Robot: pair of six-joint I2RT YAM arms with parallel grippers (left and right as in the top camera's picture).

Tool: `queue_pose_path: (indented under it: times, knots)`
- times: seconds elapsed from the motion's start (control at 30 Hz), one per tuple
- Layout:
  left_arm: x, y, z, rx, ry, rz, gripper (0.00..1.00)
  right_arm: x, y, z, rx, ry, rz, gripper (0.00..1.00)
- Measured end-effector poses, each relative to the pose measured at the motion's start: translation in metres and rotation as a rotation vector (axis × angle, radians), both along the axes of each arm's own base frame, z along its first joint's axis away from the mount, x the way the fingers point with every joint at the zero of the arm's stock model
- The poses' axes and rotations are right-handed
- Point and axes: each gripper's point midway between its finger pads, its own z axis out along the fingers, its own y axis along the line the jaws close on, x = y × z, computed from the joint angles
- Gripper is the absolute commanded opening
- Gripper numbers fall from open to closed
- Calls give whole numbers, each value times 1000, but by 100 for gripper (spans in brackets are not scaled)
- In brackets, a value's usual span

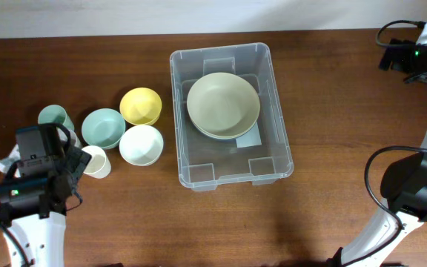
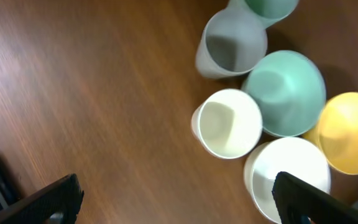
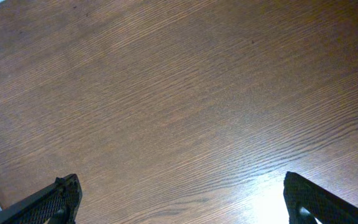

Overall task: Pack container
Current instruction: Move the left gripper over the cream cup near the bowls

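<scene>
At the centre of the overhead frame I see the container (image 1: 232, 165) on the surface (image 1: 332, 111), a pale green bowl (image 1: 223, 105) inside toward its upper end; at the left stand a teal bowl (image 1: 102, 127), a yellow bowl (image 1: 140, 105), a white bowl (image 1: 140, 144) and a cream cup (image 1: 95, 161); my left end effector (image 2: 176, 190) hangs open over them, empty; my right end effector (image 3: 180, 183) is open too, over the surface.

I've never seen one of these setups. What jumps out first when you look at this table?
The big clear container in the middle of the table, with a pale green bowl sitting inside it. Next, the bright cluster to its left: a yellow bowl, a teal bowl, a white bowl and a cream cup. The left gripper hangs open by that cluster, holding nothing.
</scene>
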Motion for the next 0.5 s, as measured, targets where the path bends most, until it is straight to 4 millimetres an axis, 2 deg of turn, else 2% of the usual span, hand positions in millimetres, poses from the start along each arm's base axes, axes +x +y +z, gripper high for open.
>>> queue_pose_path:
  times: [0.27, 0.5]
  knots:
    - [7, -6, -40, -71, -10, -2, 100, 0, 0, 0, 0, 0, 0, 99]
    - [25, 1, -36, -86, -98, -27, 100, 0, 0, 0, 0, 0, 0, 99]
